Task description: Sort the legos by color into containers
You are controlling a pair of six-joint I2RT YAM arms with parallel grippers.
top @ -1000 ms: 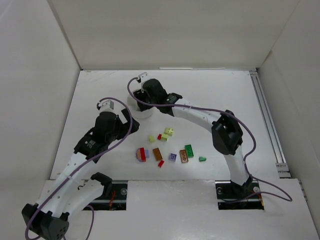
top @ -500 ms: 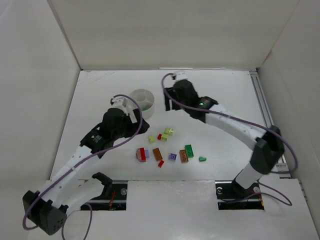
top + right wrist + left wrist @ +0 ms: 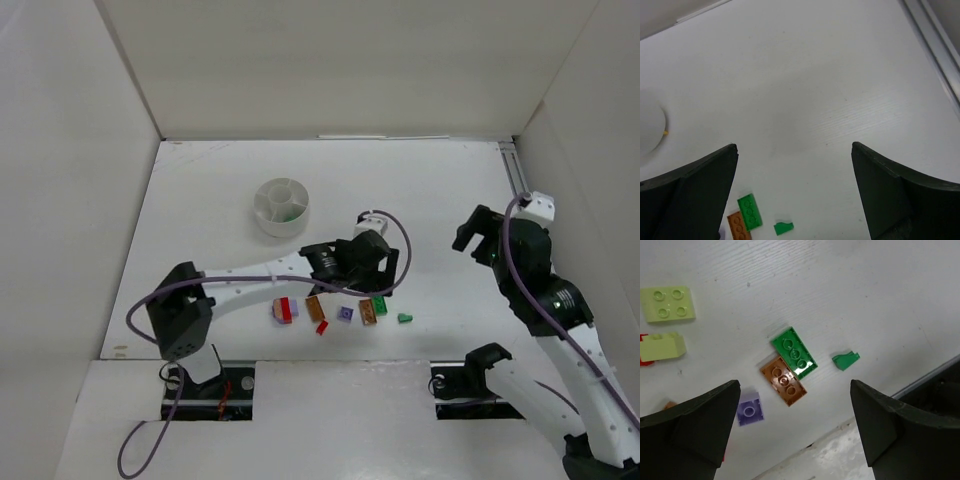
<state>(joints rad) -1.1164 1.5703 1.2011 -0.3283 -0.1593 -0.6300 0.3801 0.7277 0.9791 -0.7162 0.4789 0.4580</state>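
The legos lie in a loose cluster on the table's near middle: a red-and-lavender piece [image 3: 283, 310], an orange-brown brick [image 3: 316, 308], a lavender brick [image 3: 345, 314], an orange-brown brick [image 3: 368, 312] touching a green brick [image 3: 379, 303], and a small green piece [image 3: 405, 318]. My left gripper [image 3: 375, 268] hovers open and empty above them. Its wrist view shows the green brick [image 3: 794, 353], the orange-brown brick [image 3: 783, 381], the lavender brick [image 3: 749, 409] and pale yellow bricks [image 3: 668, 304]. The round white tub [image 3: 281, 205] stands at the back left. My right gripper [image 3: 472, 235] is open and empty at the right.
White walls enclose the table on three sides. A metal rail [image 3: 535, 250] runs along the right edge. A small red piece [image 3: 322, 326] lies near the front edge. Something green [image 3: 288, 213] lies in one tub compartment.
My left arm has swung right, from beside the tub to above the brick cluster. My right arm has pulled away from the tub to the table's right side.
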